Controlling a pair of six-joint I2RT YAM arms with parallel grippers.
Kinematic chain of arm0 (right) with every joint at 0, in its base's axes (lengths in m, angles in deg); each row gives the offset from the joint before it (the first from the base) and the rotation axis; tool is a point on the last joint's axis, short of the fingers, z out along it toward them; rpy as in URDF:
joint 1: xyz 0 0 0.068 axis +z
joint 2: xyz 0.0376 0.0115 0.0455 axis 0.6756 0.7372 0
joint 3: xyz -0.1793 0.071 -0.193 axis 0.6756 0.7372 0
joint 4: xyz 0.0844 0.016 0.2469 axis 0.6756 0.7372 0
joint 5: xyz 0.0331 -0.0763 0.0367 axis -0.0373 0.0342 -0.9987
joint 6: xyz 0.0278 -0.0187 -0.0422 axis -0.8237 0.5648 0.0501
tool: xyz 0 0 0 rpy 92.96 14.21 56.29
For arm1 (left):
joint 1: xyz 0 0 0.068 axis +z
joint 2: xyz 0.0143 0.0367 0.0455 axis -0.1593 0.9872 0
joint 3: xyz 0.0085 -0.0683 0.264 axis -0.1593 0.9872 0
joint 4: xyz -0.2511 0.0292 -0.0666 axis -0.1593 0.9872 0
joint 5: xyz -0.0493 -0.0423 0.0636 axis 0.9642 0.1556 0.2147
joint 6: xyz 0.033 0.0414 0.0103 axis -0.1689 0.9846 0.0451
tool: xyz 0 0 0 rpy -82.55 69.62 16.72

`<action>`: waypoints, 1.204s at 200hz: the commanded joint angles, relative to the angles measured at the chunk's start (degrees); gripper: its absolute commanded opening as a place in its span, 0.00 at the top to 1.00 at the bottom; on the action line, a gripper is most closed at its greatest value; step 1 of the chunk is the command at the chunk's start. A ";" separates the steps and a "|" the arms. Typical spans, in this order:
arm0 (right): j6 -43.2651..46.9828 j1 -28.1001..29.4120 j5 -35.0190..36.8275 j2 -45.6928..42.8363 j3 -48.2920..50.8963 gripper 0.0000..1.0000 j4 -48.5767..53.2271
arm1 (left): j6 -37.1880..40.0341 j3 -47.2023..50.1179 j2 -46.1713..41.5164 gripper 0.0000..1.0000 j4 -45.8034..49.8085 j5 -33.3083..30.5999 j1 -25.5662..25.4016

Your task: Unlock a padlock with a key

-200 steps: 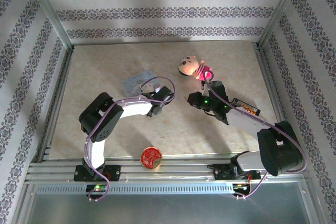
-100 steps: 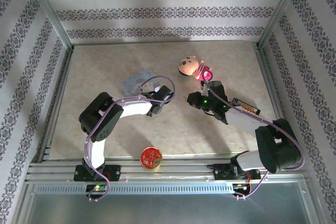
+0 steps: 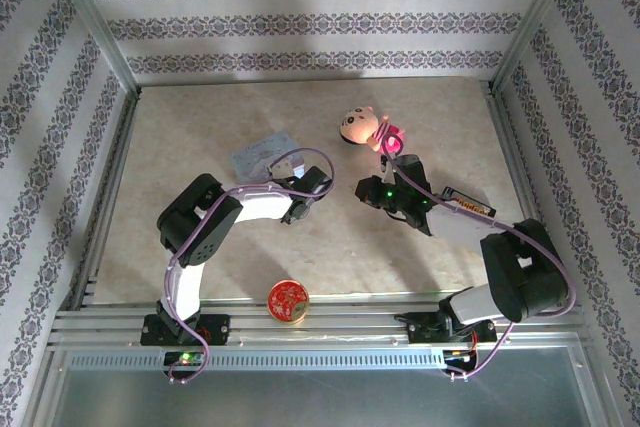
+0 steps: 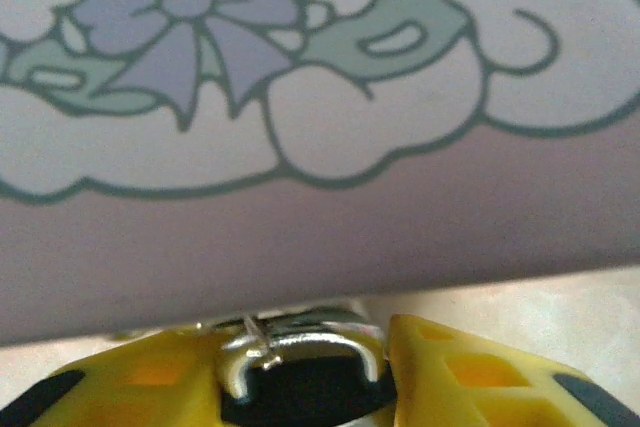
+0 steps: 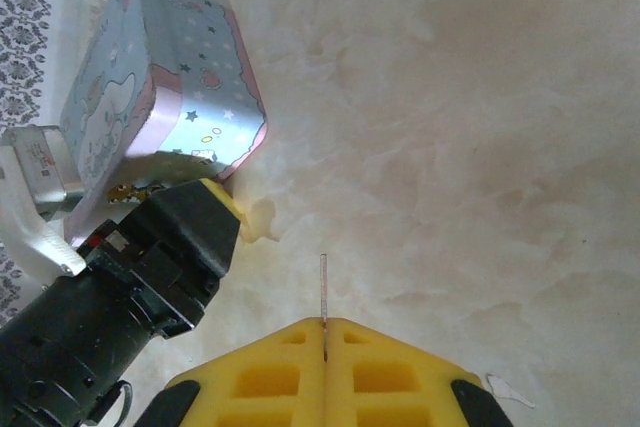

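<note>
This is a robot test cell in a lab, not a lived-in room. Bare aluminium frame posts [image 3: 95, 32] box in the table, and the walls between them are flat panels of striped floral wallpaper [image 3: 320, 22]. The tabletop [image 3: 190, 117] is a marble-look sheet. The left arm [image 3: 195, 227] and the right arm [image 3: 520, 272], strung with purple cables [image 3: 322, 155], stand bolted to slotted aluminium rails [image 3: 330, 325] at the near edge. A plush doll [image 3: 365, 129], a pale blue tin [image 3: 262, 155] and a round red tin [image 3: 287, 300] lie loose on the sheet

Left pincer [image 3: 290, 172] just beside pale blue tin [image 3: 262, 155]
</note>
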 commanded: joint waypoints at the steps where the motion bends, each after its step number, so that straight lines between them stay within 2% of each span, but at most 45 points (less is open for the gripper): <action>1: -0.04 1.16 -0.13 1.03 -0.02 1.00 -2.83 | -0.63 -0.57 0.30 0.67 -0.07 -0.39 0.94; 34: 0.67 2.88 -0.20 3.02 1.63 1.00 -6.78 | -1.56 -1.76 -1.16 0.71 3.17 2.24 0.94; 79: 0.17 7.04 -0.45 9.62 3.59 1.00 -16.12 | -5.03 -2.05 -4.66 0.70 6.78 10.89 1.00; 128: -0.67 12.62 3.12 19.34 6.19 1.00 -33.02 | -7.65 -2.72 -5.41 0.69 7.19 19.07 1.11; 173: -5.66 13.97 5.08 28.11 10.24 1.00 -51.79 | -9.02 -2.68 -6.35 0.69 7.97 20.38 1.58; 209: -6.34 14.98 6.03 30.26 10.54 1.00 -53.76 | -10.15 -2.72 -6.85 0.70 8.28 23.79 2.74; 241: -5.67 15.50 5.60 30.08 10.42 1.00 -53.05 | -10.45 -4.19 -7.58 0.69 10.83 24.09 3.13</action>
